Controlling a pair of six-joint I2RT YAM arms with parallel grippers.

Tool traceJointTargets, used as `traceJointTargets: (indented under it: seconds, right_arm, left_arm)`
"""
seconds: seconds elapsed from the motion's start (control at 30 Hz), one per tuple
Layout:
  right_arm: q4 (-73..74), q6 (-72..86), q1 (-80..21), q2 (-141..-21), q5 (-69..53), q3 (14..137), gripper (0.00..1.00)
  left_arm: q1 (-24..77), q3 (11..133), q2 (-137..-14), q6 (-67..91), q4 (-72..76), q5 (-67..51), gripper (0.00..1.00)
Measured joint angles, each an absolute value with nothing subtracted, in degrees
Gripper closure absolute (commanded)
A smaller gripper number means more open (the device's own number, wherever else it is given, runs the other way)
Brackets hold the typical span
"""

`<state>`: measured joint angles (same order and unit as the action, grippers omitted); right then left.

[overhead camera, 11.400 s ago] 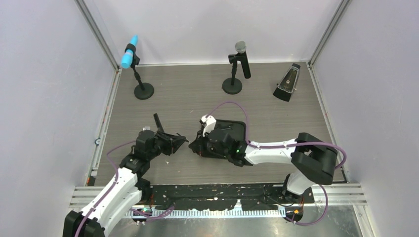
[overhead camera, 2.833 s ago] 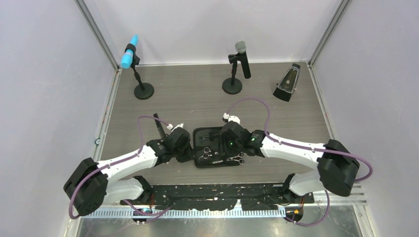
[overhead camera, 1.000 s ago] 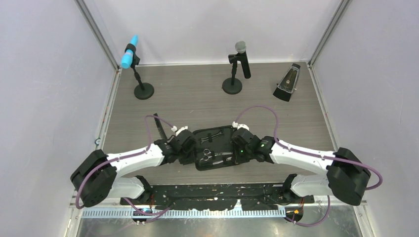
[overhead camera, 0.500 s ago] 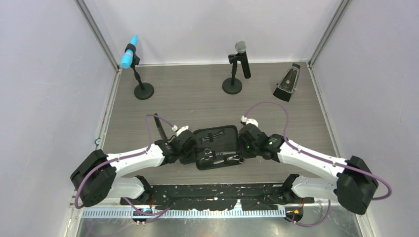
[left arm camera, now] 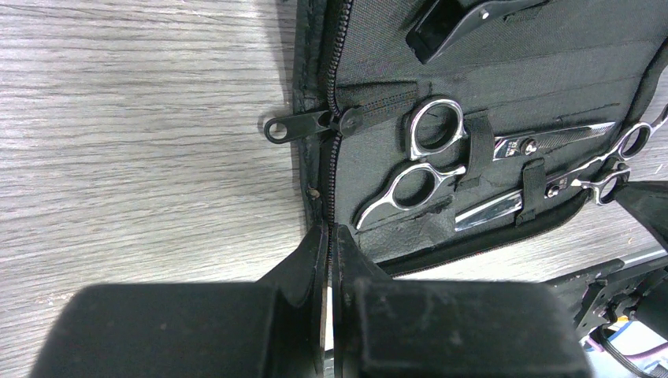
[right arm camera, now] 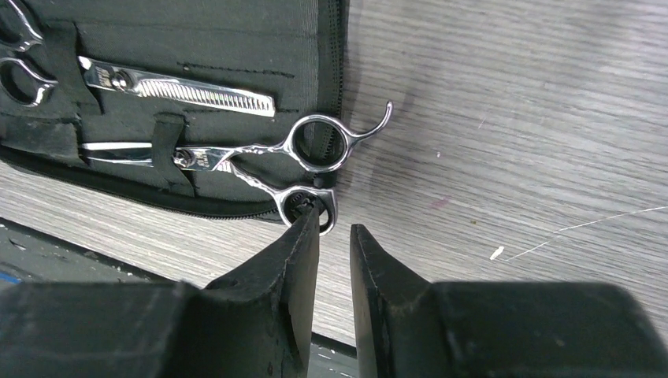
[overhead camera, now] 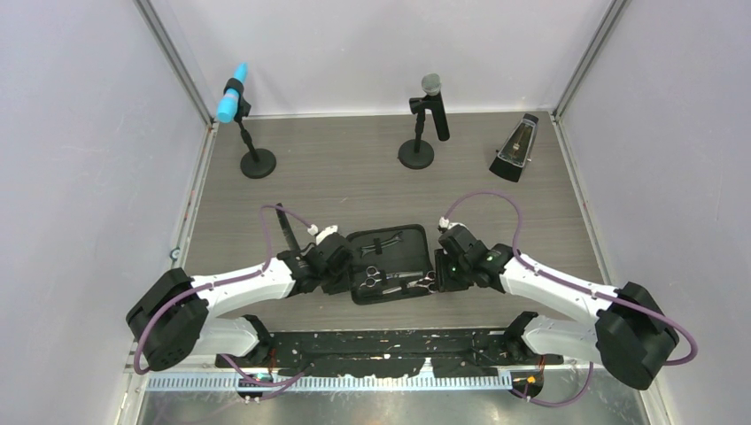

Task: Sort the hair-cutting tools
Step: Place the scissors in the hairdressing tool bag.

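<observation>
**Scissors strapped in an open case, right gripper beside a handle ring**

From above, a black case [overhead camera: 414,250] lies open flat on the table [overhead camera: 354,168] between my two arms. Two silver scissors sit inside it under fabric straps. The toothed scissors [right arm camera: 175,87] lie wholly within the case. The plain scissors [right arm camera: 206,157] push their handle rings over the case's right edge onto the wood. A hair clip [left arm camera: 463,21] rests in the far part of the case. The comb [overhead camera: 284,227] lies on the table just left of it.

My right gripper [right arm camera: 335,230] is parted by a narrow gap with nothing in it, one finger [right arm camera: 303,236] at the lower ring. My left gripper [left arm camera: 327,240] is clenched, its tips meeting at the case's left zip edge. I cannot tell whether any fabric is pinched.

What I think could go wrong:
- **Missed grip:** the ring is thin and shiny, and the gap is small, so an off-centre close may nudge it aside.
- **Case dragged along:** straps cross the blades, so lifting straight up would likely raise the case too. Drawing the scissors out sideways seems safer.
- **Case sliding:** if my left gripper only rests beside the zip, the case may slide with the pull.
</observation>
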<state>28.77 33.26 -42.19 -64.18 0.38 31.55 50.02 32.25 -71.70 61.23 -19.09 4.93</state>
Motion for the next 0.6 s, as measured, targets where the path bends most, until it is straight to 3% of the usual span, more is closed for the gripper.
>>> traceJointTargets:
  seconds: [0.1,0.33,0.6]
  right_arm:
    - [27.88,33.04,-42.19,-65.32,-0.69,30.85,0.71]
    - [25.50,32.40,-42.15,-68.01,-1.41,30.61,0.94]
    - [25.80,32.01,-43.72,-69.21,-0.82,32.05,0.95]
  left_arm:
    - [50.02,32.25,-71.70,61.23,-19.09,4.95,1.00]
    - [50.02,32.71,-71.72,61.10,-19.18,4.95,1.00]
    - [50.33,33.15,-72.71,60.99,-20.21,5.15,1.00]
